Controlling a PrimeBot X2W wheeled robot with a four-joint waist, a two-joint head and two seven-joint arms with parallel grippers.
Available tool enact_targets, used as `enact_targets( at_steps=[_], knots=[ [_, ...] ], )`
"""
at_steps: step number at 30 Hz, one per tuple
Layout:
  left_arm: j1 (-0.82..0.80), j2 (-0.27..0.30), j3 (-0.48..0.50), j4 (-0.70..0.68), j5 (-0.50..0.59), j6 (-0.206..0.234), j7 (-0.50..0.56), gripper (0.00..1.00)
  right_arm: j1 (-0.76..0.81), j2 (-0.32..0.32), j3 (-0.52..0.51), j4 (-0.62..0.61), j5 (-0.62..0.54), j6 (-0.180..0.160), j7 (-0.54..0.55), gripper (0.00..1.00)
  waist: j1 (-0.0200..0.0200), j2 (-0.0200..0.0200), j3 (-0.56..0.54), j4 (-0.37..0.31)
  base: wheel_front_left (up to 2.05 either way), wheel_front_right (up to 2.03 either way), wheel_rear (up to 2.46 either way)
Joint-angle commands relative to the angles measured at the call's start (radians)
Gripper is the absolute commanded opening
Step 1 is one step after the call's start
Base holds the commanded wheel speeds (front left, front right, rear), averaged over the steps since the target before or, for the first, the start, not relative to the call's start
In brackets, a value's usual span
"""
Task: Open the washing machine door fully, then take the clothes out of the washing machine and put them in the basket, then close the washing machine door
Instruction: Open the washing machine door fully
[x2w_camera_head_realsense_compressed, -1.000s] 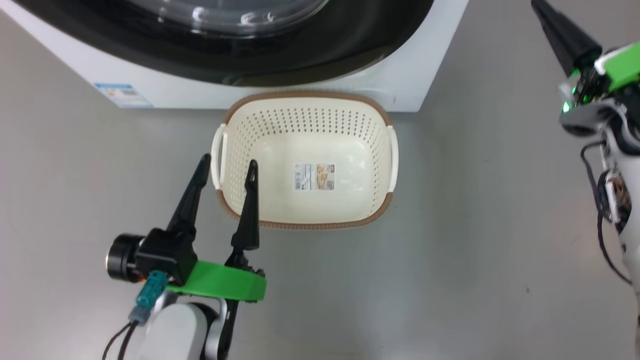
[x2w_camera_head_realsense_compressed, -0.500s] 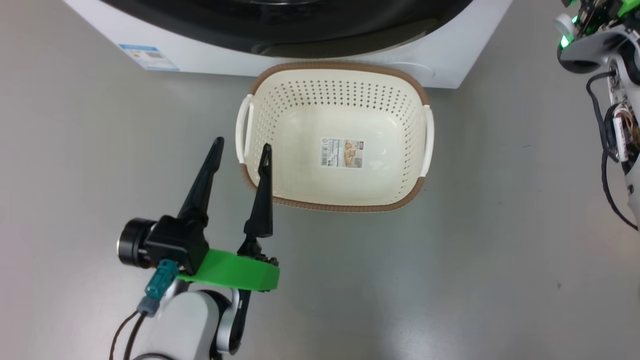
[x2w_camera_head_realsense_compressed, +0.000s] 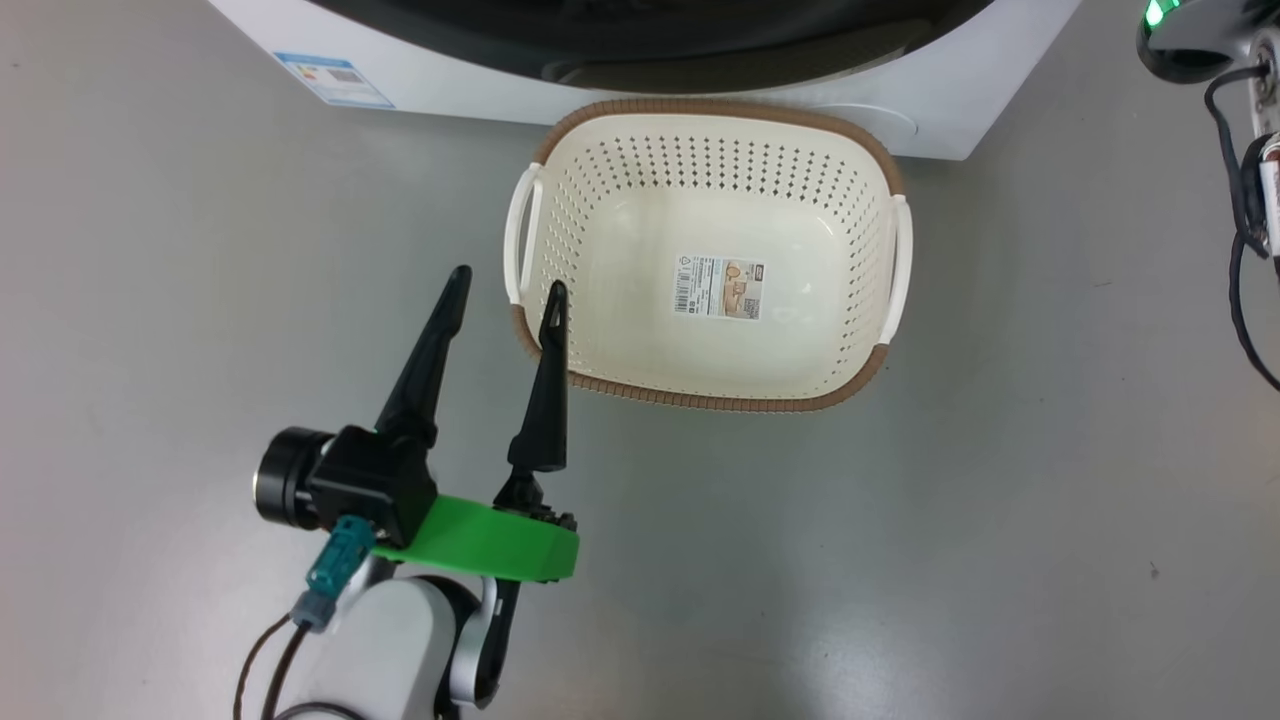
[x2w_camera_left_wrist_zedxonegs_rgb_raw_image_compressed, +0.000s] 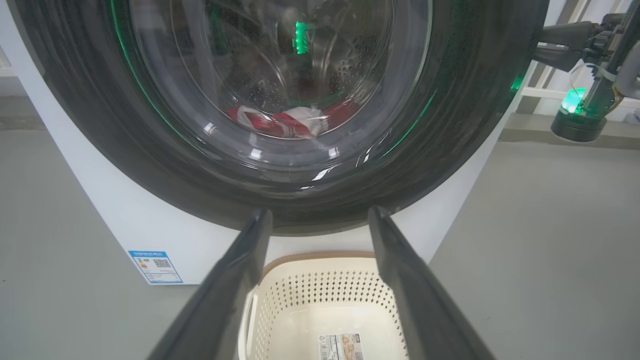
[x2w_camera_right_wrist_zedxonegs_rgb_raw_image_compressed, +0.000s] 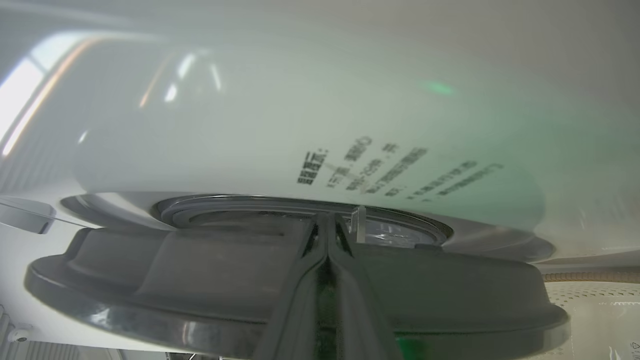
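Behind the washing machine door (x2w_camera_left_wrist_zedxonegs_rgb_raw_image_compressed: 450, 125), low in the drum (x2w_camera_left_wrist_zedxonegs_rgb_raw_image_compressed: 350, 72) of the washing machine (x2w_camera_left_wrist_zedxonegs_rgb_raw_image_compressed: 125, 220), lie the clothes (x2w_camera_left_wrist_zedxonegs_rgb_raw_image_compressed: 280, 122): crumpled red fabric with white panels. They should handle as soft, light and limp, so a pinch on a raised fold would likely serve best. Door: wide glossy black rim around a bulging clear window. It is stiff, hinged and probably slippery on its face, so its outer edge is the likelier purchase. It appears closed or nearly so. Right gripper (x2w_camera_right_wrist_zedxonegs_rgb_raw_image_compressed: 327, 230): fingers pressed together with nothing between them, tips at the rim's edge; contact cannot be told. Left gripper (x2w_camera_head_realsense_compressed: 509, 278): fingers spread, empty, over the floor (x2w_camera_head_realsense_compressed: 900, 550) by the left side of the basket (x2w_camera_head_realsense_compressed: 640, 170), which is cream, perforated, brown-rimmed and empty, standing just before the machine.
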Motion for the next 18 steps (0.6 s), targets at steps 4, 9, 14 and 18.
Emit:
enact_targets(
  at_steps=[4,9,14,18],
  knots=[
    [-0.019,0.015,0.018,-0.028,-0.009,0.014,-0.012,1.00,-0.038,0.019,0.005,-0.002,0.009,0.001,0.043,0.00,0.0000,0.0000,0.006,0.006,0.00,0.00,0.00],
    [-0.021,0.015,0.014,-0.026,-0.012,0.020,-0.012,1.00,-0.043,0.014,-0.005,0.006,0.032,0.001,0.094,0.00,0.0000,0.0000,0.006,0.009,0.00,0.00,0.00],
    [-0.019,0.015,0.016,-0.024,-0.011,0.027,-0.012,1.00,-0.026,0.007,-0.015,-0.002,0.054,0.001,0.148,0.00,0.0000,0.0000,0.003,0.005,0.00,0.00,0.00],
    [-0.020,0.015,0.018,-0.019,-0.010,0.028,-0.012,1.00,-0.003,0.006,-0.020,-0.010,0.069,0.001,0.188,0.00,0.0000,0.0000,0.000,0.001,0.00,0.00,0.00]
  ],
)
